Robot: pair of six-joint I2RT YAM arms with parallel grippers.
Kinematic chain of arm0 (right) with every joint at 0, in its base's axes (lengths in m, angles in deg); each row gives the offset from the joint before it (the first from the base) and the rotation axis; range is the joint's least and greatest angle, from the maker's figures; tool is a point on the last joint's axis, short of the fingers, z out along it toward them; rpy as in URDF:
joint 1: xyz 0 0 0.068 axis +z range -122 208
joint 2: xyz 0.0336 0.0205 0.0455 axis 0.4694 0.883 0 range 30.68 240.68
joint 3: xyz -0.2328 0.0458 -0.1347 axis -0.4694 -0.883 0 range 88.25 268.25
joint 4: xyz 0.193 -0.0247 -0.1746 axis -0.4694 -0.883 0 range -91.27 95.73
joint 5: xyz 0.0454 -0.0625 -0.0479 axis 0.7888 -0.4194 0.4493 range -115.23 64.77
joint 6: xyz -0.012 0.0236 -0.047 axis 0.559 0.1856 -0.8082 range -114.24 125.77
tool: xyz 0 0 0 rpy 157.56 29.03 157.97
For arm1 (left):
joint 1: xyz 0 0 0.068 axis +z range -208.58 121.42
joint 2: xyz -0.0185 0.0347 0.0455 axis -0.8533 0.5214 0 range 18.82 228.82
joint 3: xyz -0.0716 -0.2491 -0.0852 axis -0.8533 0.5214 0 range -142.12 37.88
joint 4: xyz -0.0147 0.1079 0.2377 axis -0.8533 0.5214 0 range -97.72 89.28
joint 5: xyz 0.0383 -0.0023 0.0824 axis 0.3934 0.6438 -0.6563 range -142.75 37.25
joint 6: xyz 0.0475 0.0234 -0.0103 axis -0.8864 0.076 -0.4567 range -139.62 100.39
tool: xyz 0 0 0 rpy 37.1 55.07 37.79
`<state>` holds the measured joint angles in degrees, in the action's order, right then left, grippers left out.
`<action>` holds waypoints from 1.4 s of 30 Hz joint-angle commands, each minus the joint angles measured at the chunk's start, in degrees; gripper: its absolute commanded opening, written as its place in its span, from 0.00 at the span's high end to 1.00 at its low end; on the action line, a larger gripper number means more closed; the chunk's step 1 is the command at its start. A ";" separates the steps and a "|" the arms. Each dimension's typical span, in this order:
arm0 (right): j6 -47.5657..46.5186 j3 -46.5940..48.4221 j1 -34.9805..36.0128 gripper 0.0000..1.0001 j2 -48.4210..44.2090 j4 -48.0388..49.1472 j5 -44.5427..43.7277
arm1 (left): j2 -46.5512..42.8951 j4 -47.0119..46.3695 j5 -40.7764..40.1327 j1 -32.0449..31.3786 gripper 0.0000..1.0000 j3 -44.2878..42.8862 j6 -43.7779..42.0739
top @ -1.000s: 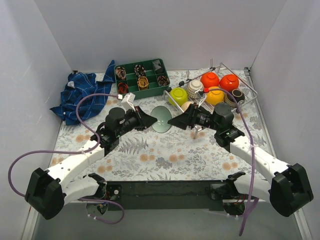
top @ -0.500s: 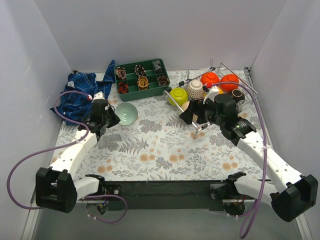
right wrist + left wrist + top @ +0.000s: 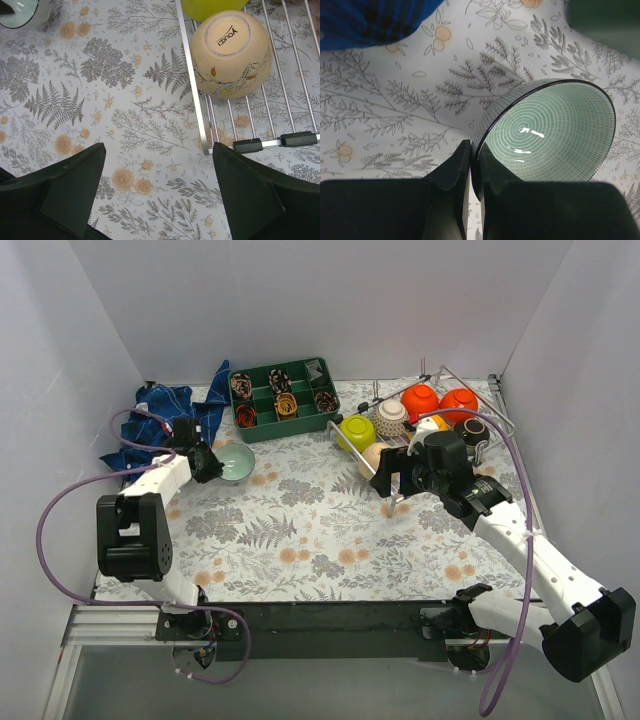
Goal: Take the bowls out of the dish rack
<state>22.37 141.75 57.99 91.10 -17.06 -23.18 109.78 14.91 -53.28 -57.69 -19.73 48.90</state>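
Left wrist view: pinching the rim of the pale mint bowl (image 3: pixel 550 130) with the left tool (image 3: pixel 471 160), over the counter (image 3: pixel 395 105), with base hidden and contact impossible to tell. Right wrist view: holding the right tool (image 3: pixel 157 150) spread wide beside the dish rack (image 3: pixel 192 100) corner, near 1 upturned beige bowl (image 3: pixel 232 52), with the lime green bowl (image 3: pixel 212 7) cut off.

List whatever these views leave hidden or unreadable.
- Top view: the right arm covers the middle of the dish rack; bowls there cannot be counted.
- Right wrist view: the lime green bowl is cut off by the top edge.
- Left wrist view: the left pincer hides the base of the pale mint bowl, so table contact is unclear.
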 commanded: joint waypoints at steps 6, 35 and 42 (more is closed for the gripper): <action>-0.34 1.35 -0.29 0.02 0.92 0.11 -1.52 | 2.91 -2.59 4.40 1.14 0.78 -4.36 0.66; 16.96 3.81 -22.09 0.01 17.79 10.64 17.55 | -32.14 -1.36 15.56 -13.63 0.02 9.25 -7.34; 23.29 1.88 -22.09 0.02 25.17 19.86 20.80 | -41.20 -3.55 18.99 -13.63 0.02 17.68 -1.89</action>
<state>40.40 144.65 36.25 113.53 -6.06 -6.42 72.71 12.88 -37.90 -71.48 -6.92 44.70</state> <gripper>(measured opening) 0.985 0.982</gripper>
